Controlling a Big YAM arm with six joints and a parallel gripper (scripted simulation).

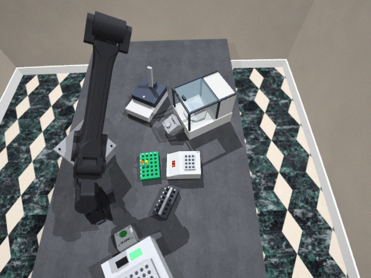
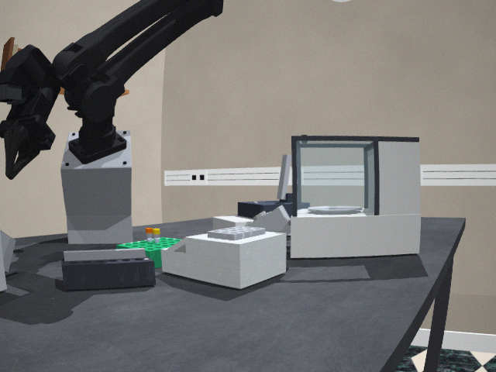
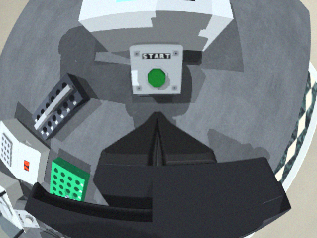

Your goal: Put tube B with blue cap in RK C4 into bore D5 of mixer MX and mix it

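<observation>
On the dark grey bench stand a green tube rack, a white dry block with a grey bore grid, a black magnet block with a pale strip, a glass-walled balance and a spectrophotometer with a dark blue top; nothing stands between the black gripper and the green round START key; the rack carries two tubes, one orange-capped and one yellow-capped; the blue-capped tube B probably sits in the white mixer, though its bores are cut off at the frame edge; the mixer's green lamp is lit; the fingers are pressed fully together, holding nothing, hovering above the key without touching it.
</observation>
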